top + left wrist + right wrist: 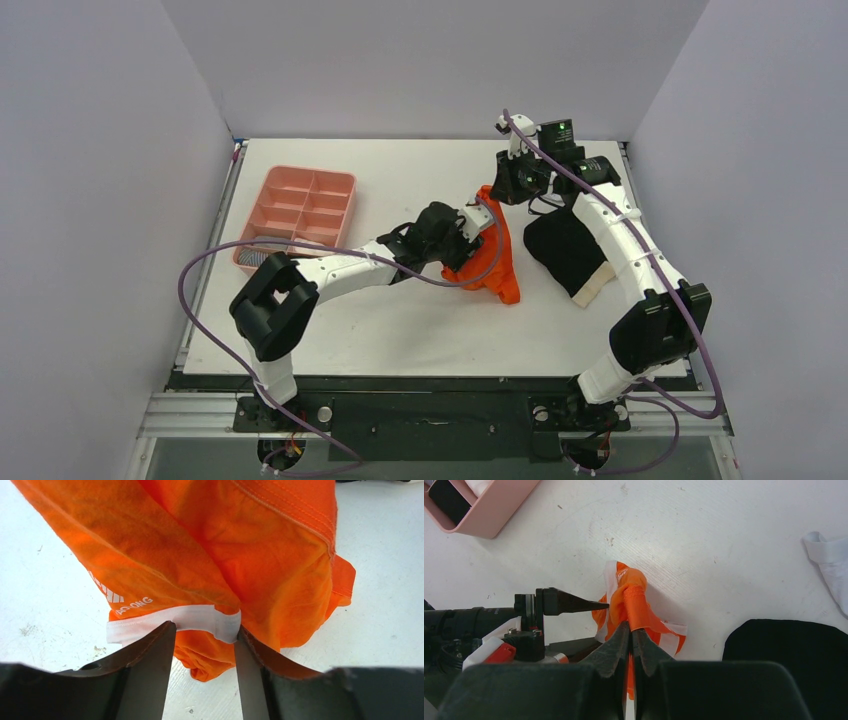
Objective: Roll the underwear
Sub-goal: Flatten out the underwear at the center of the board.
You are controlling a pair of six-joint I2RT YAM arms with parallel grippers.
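Observation:
The orange underwear [492,262] hangs in a crumpled drape mid-table, its lower end resting on the table. My right gripper [493,196] is shut on its top edge and holds it up; in the right wrist view [630,627] the orange cloth [634,597] is pinched between the pads. My left gripper [476,234] is open at the cloth's left side. In the left wrist view [204,630] its fingertips [167,630] straddle the white band [200,617] of the orange garment [225,545]. The black underwear [562,248] with a beige waistband [598,285] lies flat to the right.
A pink compartment tray [300,180] stands at the left, with something grey in its near-left cell [254,258]. In the right wrist view the tray corner [494,512] is top left, a white cloth [831,562] lies at the right edge, and the black garment [784,655] lies lower right.

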